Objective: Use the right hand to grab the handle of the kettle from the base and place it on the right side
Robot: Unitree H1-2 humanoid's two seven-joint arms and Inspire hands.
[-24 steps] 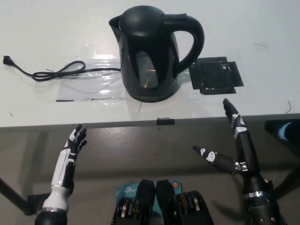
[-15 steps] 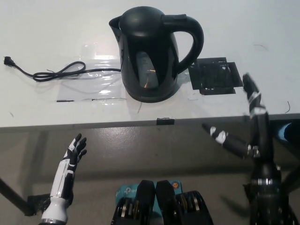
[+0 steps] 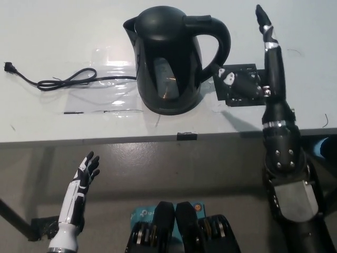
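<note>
The kettle stands on the bench, apparently on its base, ungrasped. The right hand, fingers spread, is just beside the handle. Grasp, lift and placement remain. The left hand rests low, spread.

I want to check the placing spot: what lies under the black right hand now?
Under the right hand lies a black taped square on the white table, right of the kettle. The hand and forearm cover part of the square.
</note>
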